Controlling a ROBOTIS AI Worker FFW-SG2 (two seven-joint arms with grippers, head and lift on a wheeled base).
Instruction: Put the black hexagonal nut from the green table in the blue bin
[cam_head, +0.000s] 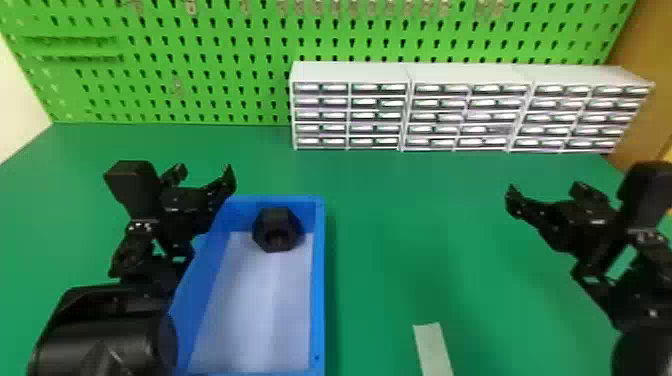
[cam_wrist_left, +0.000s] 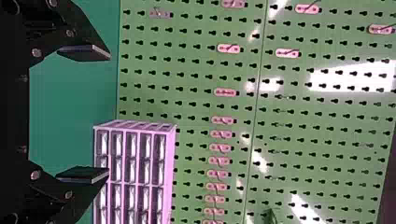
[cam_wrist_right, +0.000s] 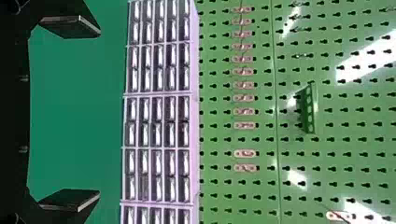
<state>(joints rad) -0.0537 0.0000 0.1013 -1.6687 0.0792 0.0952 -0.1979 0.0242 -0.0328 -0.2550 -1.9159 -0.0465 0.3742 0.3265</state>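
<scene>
In the head view, my left gripper is open beside the far left corner of the blue bin, holding nothing. Inside that bin, against its far end, rests the black hexagonal nut, its hole facing the camera. My right gripper is moving over the right part of the green table, well away from the bin. The left wrist view has the left gripper with its two fingers wide apart. Even wider apart are the fingers of the right gripper in the right wrist view, with nothing between them.
White drawer cabinets line the table's back right, in front of a green pegboard. A pale strip lies on the table near the front edge, right of the bin. The left forearm stands along the bin's left side.
</scene>
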